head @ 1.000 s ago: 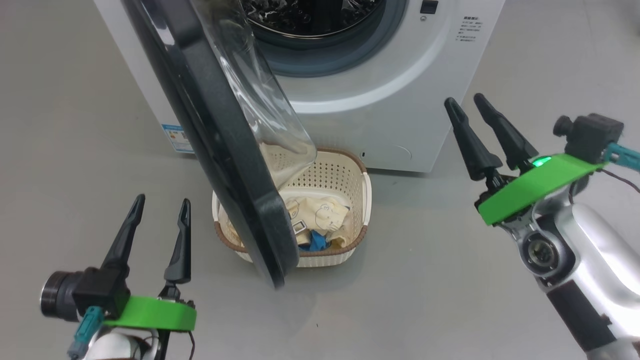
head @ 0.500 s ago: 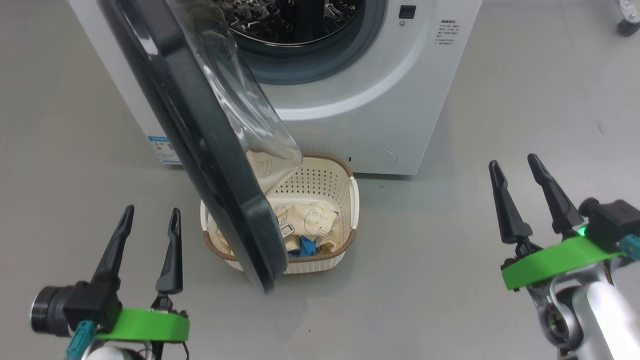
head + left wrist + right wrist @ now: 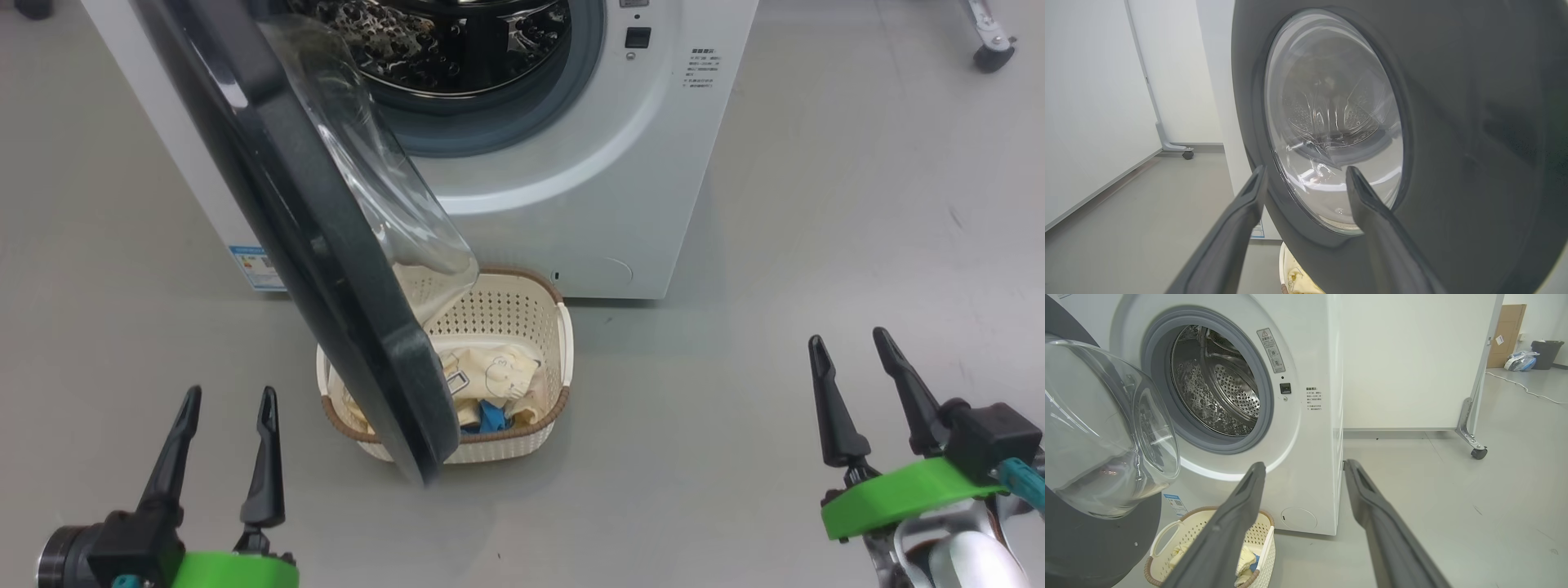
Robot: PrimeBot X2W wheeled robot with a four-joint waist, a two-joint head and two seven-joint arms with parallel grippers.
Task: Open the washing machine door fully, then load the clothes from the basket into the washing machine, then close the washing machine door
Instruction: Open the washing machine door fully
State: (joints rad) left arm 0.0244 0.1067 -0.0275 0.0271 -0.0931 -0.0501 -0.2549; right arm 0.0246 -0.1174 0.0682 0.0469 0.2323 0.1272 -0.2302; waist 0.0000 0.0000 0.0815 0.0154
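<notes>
Door-opening is judged unfinished: the washing machine door [image 3: 326, 269] is hung partway out from the washing machine [image 3: 612, 188], over the basket [image 3: 563, 343] of clothes [image 3: 490, 376] at its front. Jaws of the left gripper [image 3: 230, 394] and the right gripper [image 3: 847, 335] are held spread, empty. A wider push is called for.

Washing machine [image 3: 1312, 457] front: warning-triangle sticker [image 3: 1270, 350], print unreadable.

The place looks like a lab or test hall, not a home. The washing machine [image 3: 1314, 457] stands free on a bare, smooth grey floor [image 3: 1453, 506], backed by white partition panels [image 3: 1412, 363] on castor feet [image 3: 1479, 453]. Farther off are a cardboard box [image 3: 1506, 335], a black bin [image 3: 1545, 353] and a loose cable [image 3: 1523, 390] lying on the floor.
</notes>
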